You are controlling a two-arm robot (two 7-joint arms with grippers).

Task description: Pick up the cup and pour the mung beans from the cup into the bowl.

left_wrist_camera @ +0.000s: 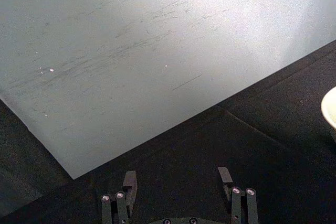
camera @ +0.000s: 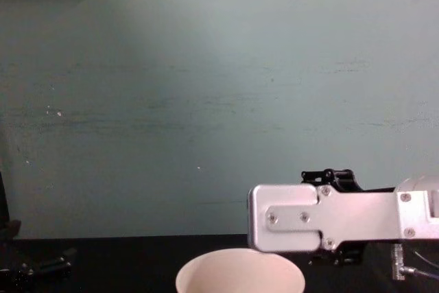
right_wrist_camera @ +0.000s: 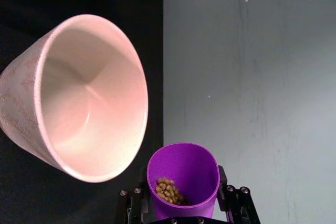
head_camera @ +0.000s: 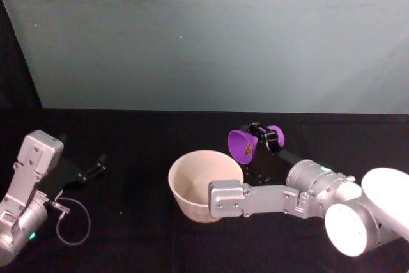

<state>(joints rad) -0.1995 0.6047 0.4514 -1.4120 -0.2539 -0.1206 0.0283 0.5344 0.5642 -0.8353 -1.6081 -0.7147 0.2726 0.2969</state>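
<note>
The right hand clamps the tilted cup, beans inside, beside the bowl; the left hand hangs parted, empty, over the bench.

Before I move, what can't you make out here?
Head view: beans in the cup too small to count; the right arm covers part of the bowl's near wall.
Chest view: that arm hides the cup; bottom edge cuts the bowl.
Right wrist view: bottom edge cuts the cup's base and the right gripper's grip.
Left wrist view: edge cuts the bowl beyond the parked left gripper.
</note>
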